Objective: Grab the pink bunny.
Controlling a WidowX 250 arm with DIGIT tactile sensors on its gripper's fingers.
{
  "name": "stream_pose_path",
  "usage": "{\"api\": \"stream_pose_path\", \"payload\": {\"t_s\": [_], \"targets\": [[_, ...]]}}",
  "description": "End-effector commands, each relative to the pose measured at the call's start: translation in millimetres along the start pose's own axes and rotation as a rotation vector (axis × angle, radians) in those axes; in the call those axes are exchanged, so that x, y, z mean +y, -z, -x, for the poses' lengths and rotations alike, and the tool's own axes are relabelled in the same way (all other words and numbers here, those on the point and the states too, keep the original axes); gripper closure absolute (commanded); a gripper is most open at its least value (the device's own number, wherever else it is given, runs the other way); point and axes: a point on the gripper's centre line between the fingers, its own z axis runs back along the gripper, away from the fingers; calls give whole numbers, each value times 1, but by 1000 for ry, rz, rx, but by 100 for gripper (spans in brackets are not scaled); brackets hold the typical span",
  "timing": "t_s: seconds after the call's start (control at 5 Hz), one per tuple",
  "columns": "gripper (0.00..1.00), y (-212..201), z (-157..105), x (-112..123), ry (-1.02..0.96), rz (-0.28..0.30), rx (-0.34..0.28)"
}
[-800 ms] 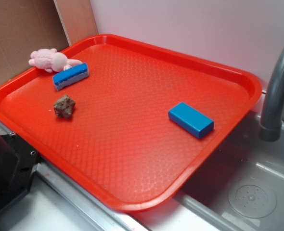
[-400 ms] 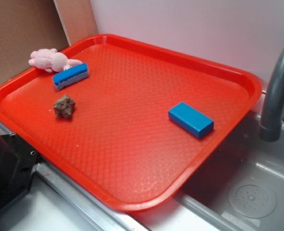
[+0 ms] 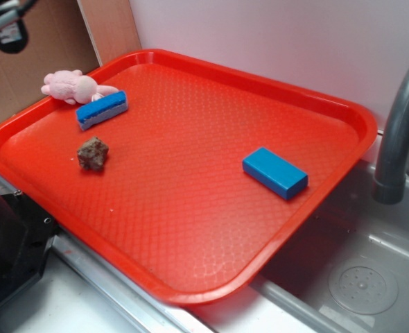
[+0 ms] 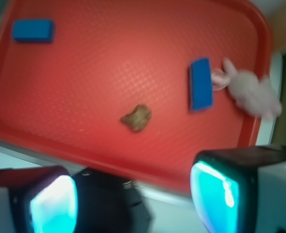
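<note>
Where the small pale-pink fuzzy plush bunny [image 3: 73,86] lies decides the approach: it is draped over the far left rim of the red textured plastic tray [image 3: 190,194], half on the raised edge, its long axis running at a slant across that rim. One pale limb or ear reaches toward the nearer blue rectangular block [image 3: 102,109], which sits just beside it, touching or nearly so. A brown lumpy rock-like chunk [image 3: 92,152] rests further in on the tray, and a second blue block [image 3: 274,173] lies well apart toward the grey curved faucet [image 3: 398,139]. The gripper [image 4: 133,196] hangs high, outside the tray, its two fingers spread wide with nothing between them. In the wrist view the bunny [image 4: 252,92] lies ahead and to the right, so the likely next move is forward, sideways and down, closing across its narrow body.
</note>
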Motion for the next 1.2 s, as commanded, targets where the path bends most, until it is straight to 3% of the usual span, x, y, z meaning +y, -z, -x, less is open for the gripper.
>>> {"api": "stream_pose_path", "payload": {"t_s": [0.0, 0.4, 0.6, 0.8, 1.0], "targets": [[0, -3, -6, 0, 8, -4, -19], [0, -3, -6, 0, 8, -4, -19], [0, 26, -30, 39, 257, -1, 28], [0, 40, -44, 66, 489, -31, 29], [0, 49, -40, 83, 598, -65, 28]]}}
